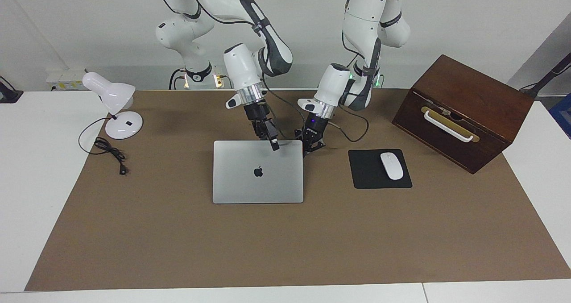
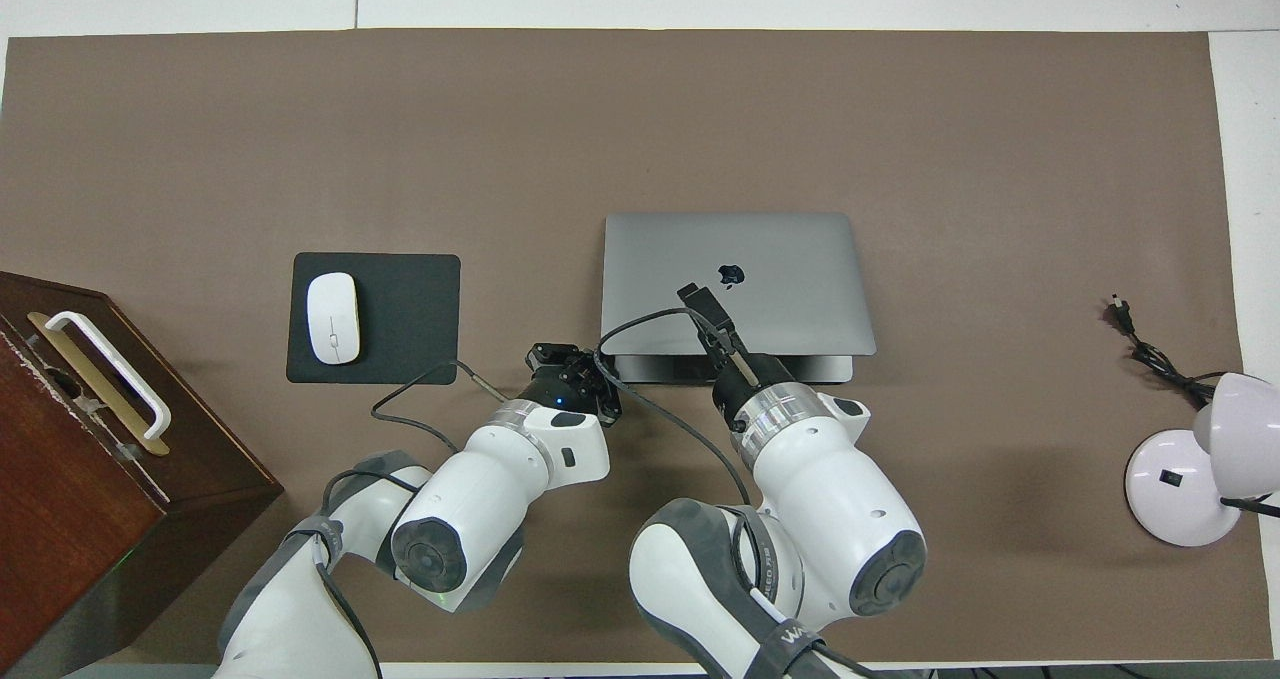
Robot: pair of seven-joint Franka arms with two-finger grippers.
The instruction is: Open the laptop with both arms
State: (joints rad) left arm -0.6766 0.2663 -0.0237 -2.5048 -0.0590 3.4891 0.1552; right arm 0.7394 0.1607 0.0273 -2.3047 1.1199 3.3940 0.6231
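The left gripper (image 1: 312,147) sits at the laptop's (image 1: 258,178) robot-side corner; whether its jaws are spread or pinching cannot be told. The right gripper (image 1: 273,143) is over the lid's near edge, jaws wide open. The laptop lies mid-bench (image 1: 178,240), lid slightly raised, beside a mouse pad (image 1: 370,173).
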